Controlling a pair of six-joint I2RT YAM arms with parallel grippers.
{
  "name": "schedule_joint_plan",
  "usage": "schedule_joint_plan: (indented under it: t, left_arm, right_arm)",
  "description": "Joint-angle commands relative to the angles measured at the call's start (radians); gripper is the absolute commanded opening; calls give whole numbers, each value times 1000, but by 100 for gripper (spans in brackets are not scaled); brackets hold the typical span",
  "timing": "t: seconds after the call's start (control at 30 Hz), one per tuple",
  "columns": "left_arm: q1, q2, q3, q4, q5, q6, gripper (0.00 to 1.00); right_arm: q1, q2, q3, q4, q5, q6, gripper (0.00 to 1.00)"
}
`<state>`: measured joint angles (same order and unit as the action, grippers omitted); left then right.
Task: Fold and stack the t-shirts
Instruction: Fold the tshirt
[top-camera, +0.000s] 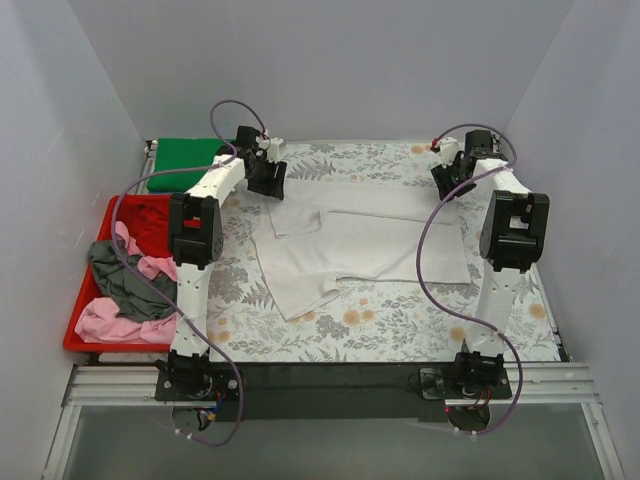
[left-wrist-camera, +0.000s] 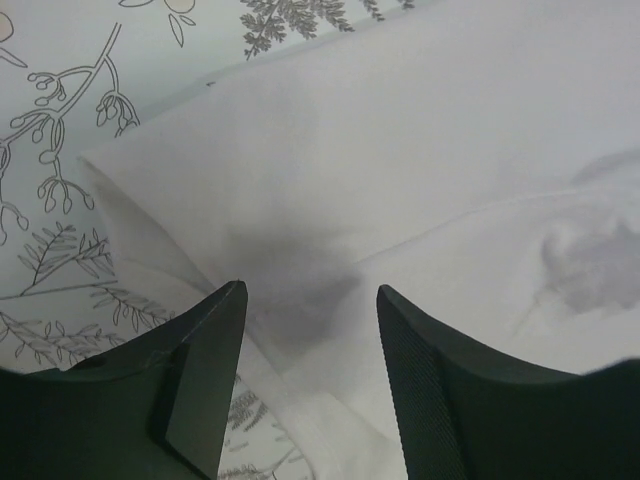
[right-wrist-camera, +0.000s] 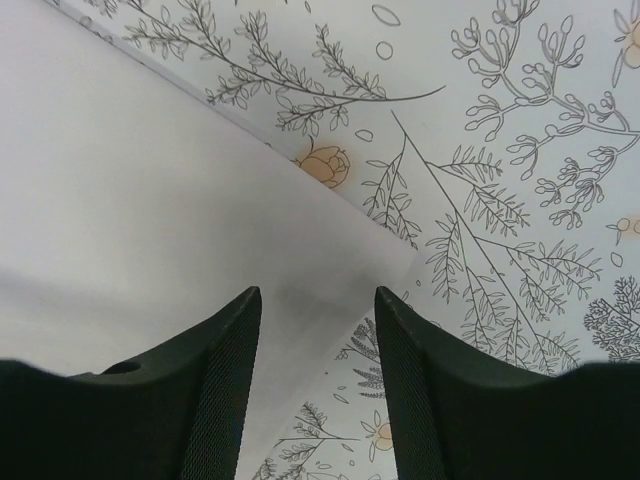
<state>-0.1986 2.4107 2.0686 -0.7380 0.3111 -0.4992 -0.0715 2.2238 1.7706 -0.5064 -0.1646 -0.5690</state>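
Left pincer (left-wrist-camera: 311, 290) and right pincer (right-wrist-camera: 318, 292), both released and empty, just above far corners of the white t-shirt (top-camera: 360, 240).

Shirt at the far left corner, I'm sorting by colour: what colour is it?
The shirt is bright green, clearest in the top view.

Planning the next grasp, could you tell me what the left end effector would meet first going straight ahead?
Most likely the white t-shirt, lying directly ahead, though depth is unclear.
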Motion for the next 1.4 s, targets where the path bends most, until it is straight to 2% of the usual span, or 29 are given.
schedule_joint_plan:
  t: [0.0, 0.03, 0.1, 0.2, 0.23, 0.27, 0.4, 0.53, 0.63, 0.8, 0.93, 1.37]
  left_arm:
    - [19, -218, -17, -6, 189, 71, 55]
    - [19, -304, -45, -14, 216, 126, 57]
    - [19, -385, -152, -67, 298, 203, 58]
    - [19, -550, -373, -112, 351, 335, 59]
    - [15, -618, -425, -130, 361, 375, 59]
    - [8, -652, -532, -150, 362, 425, 59]
    - [-68, -792, -762, -175, 312, 552, 58]
    - [-159, -886, -924, -121, 238, 571, 57]
    - [-185, -878, -937, -124, 243, 550, 56]
    - [-191, -857, -915, -136, 247, 544, 56]
    - [-196, -846, -927, -136, 238, 554, 56]
    - [-199, -835, -976, -118, 218, 568, 56]
  right_arm:
    - [1, -166, 38, -4, -94, -20, 61]
    - [1, -194, 30, -50, -130, -35, 66]
    - [1, -246, -2, -115, -157, -100, 70]
    - [1, -387, -91, -228, -197, -208, 70]
    - [1, -420, -165, -274, -211, -242, 70]
    - [2, -449, -212, -294, -216, -267, 69]
    - [9, -617, -410, -376, -239, -377, 61]
    - [61, -731, -608, -368, -176, -446, 54]
    - [70, -777, -771, -305, -119, -469, 52]
    - [70, -797, -873, -210, -32, -526, 52]
    - [70, -788, -918, -143, 23, -568, 53]
    - [70, -759, -973, -73, 79, -611, 52]
